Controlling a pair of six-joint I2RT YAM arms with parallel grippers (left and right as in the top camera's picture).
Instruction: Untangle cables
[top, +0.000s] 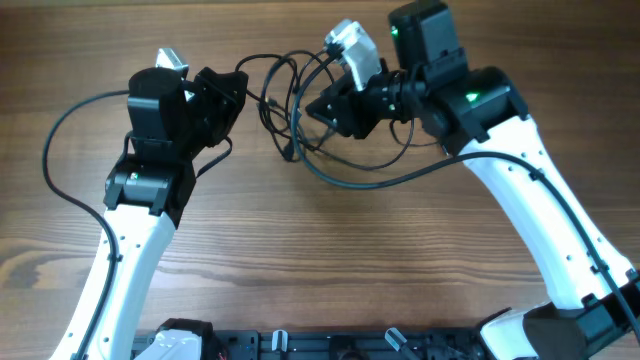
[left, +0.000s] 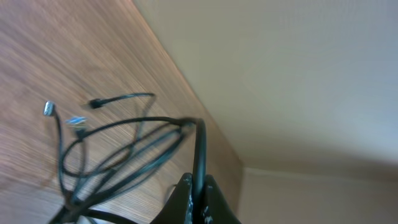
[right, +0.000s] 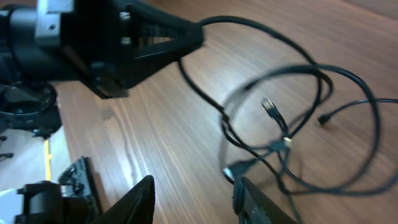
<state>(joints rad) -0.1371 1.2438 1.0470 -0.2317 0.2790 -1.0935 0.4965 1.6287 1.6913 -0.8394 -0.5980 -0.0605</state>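
With black left pincer (top: 241, 83) clamped tight on one strand of thin black tangled cables (right: 277, 144), holds black right pincer (right: 194, 199) spread over brown wooden tabletop (top: 330, 250).

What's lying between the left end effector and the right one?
The tangled black cables fill that gap, one strand running into the left end effector; the overhead view shows it.

The cables (right: 283, 142) hang above my table (top: 330, 250), between my two grippers. My left gripper (top: 238, 85) is at their left end, touching one cord. My right gripper (top: 318, 108) is just beside the loops, at their right.
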